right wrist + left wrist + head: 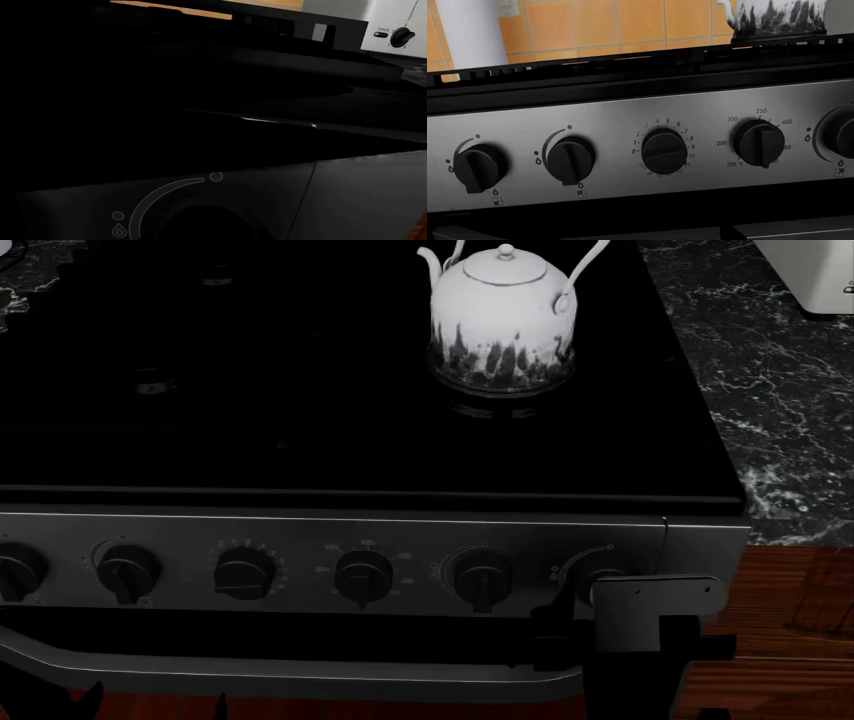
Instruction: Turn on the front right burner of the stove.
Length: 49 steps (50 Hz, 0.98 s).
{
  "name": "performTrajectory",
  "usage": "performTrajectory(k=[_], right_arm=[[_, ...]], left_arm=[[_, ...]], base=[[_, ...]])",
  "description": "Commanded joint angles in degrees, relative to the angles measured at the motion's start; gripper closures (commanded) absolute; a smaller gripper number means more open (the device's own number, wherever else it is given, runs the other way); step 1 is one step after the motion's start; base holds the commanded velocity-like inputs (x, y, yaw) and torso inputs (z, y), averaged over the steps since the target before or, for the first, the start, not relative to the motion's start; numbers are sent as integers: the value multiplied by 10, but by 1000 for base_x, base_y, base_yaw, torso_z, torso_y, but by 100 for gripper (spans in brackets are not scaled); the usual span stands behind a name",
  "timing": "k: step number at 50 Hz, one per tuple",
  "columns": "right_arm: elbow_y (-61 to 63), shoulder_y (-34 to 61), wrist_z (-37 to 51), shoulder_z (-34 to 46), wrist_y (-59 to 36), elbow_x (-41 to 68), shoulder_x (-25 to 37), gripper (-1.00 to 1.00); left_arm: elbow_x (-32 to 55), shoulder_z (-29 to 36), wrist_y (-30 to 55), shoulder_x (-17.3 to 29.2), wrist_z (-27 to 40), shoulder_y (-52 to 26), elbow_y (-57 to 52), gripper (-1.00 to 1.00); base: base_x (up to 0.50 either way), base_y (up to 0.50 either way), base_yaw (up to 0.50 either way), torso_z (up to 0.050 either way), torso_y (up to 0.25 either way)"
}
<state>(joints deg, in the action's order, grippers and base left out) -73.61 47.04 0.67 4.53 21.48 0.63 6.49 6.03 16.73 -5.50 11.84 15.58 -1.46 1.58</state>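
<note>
The stove (400, 540) has a black cooktop and a grey front panel with a row of black knobs. The front right burner (491, 406) shows as a glossy black ring under a white kettle (501, 315). My right gripper (638, 618) is right at the rightmost knob (587, 570) and covers part of it. In the right wrist view that knob (207, 227) fills the lower edge, with an arc mark above it; no fingers show. Only dark tips (83, 700) of my left gripper show. The left wrist view faces the panel's left knobs (570, 160).
The grey oven handle bar (267, 670) runs below the knobs. A dark marble counter (774, 420) lies right of the stove, with a white appliance (814, 270) at its back. Orange wall tiles (627, 25) stand behind the stove. Wooden cabinet fronts show at the lower right.
</note>
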Motion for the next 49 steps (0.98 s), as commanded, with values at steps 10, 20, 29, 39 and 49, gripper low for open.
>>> performTrajectory(k=[10, 20, 29, 39, 49], right_arm=[[81, -13, 71, 93, -90, -127, 22, 100], [157, -32, 78, 110, -158, -156, 35, 100], [218, -48, 70, 138, -213, -194, 46, 100], [281, -65, 73, 157, -265, -230, 59, 100], [296, -60, 85, 214, -329, -315, 70, 100]], left_arm=[[2, 10, 5, 4, 0, -3, 3, -100], [4, 11, 7, 6, 3, -6, 4, -100], [6, 13, 5, 7, 6, -4, 1, -100], [7, 16, 3, 9, 8, -5, 3, -100], [29, 12, 4, 10, 2, -6, 3, -100]], base=[[5, 0, 2, 0, 0], [2, 0, 0, 0, 0], [0, 0, 0, 0, 0], [-5, 0, -3, 0, 0], [-12, 0, -5, 0, 3]])
